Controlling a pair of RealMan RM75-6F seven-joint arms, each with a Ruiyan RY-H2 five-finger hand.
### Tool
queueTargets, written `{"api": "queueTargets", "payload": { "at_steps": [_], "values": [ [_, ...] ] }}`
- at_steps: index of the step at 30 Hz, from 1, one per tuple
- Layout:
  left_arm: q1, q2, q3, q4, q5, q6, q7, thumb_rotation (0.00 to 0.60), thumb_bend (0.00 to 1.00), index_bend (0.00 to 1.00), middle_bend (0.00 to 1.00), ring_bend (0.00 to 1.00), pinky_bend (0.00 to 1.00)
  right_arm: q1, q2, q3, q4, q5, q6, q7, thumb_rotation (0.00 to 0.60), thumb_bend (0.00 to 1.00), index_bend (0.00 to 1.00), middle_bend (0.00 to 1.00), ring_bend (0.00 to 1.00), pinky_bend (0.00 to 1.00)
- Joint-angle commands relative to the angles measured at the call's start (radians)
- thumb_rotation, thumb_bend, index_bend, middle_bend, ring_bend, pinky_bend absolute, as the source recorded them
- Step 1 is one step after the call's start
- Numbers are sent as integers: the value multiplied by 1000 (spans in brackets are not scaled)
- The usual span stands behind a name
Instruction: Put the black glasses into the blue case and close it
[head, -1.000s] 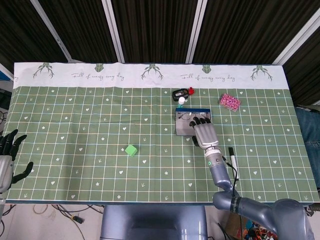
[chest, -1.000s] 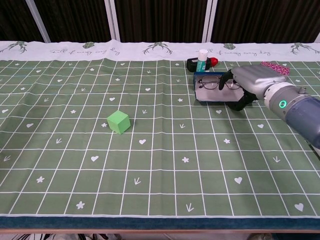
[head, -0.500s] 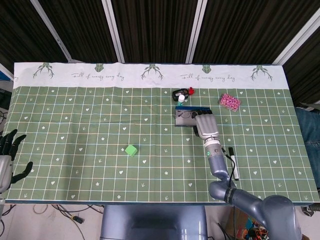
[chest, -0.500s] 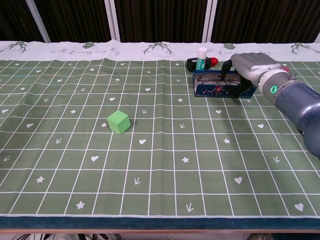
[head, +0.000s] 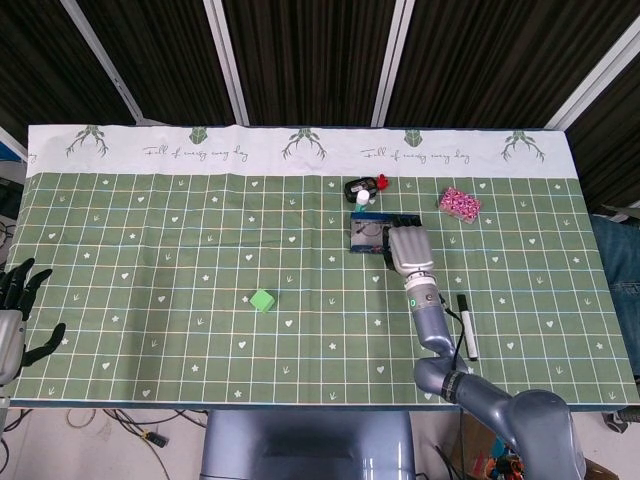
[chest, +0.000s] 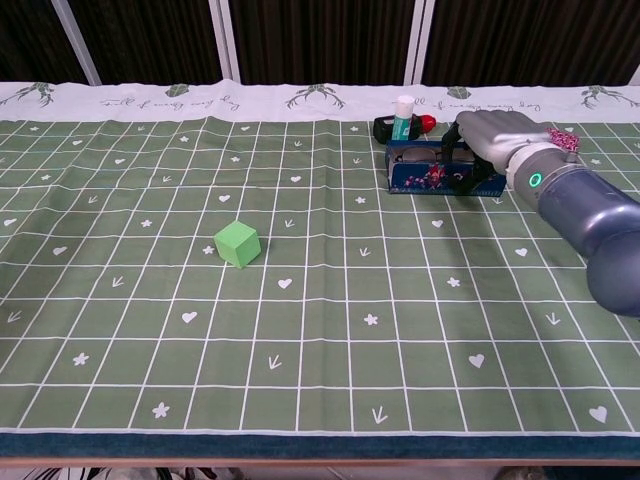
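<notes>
on the green checked cloth (chest: 300, 300) the glasses (chest: 425, 153) already sat in the case (chest: 425, 178), whose lid the right hand (chest: 490, 135) pressed almost shut, fingers curled over it; left hand (head: 15, 310) idled open.

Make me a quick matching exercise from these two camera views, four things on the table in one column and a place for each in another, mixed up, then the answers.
Things:
1. green cube
2. black marker
3. pink object
4. blue case

Places:
A. under the right hand
B. alone near the middle of the cloth
C. right of the right forearm
D. far right, by the white border

Pairs: 1-B, 2-C, 3-D, 4-A
</notes>
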Motion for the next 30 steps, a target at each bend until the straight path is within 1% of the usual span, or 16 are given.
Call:
{"api": "queueTargets", "payload": {
  "at_steps": [1,13,17,21,24,30],
  "values": [
    [0,0,0,0,0,-1,1,600,315,132,0,0,0,-5,3,0,-9,-4,1,5,600,483,604,263,276,242],
    [0,-1,2,-1,-1,-2,4,600,315,131,0,0,0,-18,31,7,-60,-11,20,-3,600,483,606,261,276,242],
    [0,-1,2,-3,-2,-3,6,600,315,131,0,0,0,-26,45,7,-93,-6,17,-12,600,515,652,265,276,242],
    [0,-1,2,-3,-2,-2,6,600,314,131,0,0,0,-47,76,6,-174,6,11,-12,600,529,663,266,276,242],
    [0,-1,2,-3,-2,-3,7,600,314,131,0,0,0,-70,117,-9,-263,-6,30,-27,600,530,665,266,276,242],
    [0,-2,3,-4,0,-2,10,600,315,131,0,0,0,-117,213,-38,-465,-14,80,-97,600,529,664,262,274,242]
  ]
}}
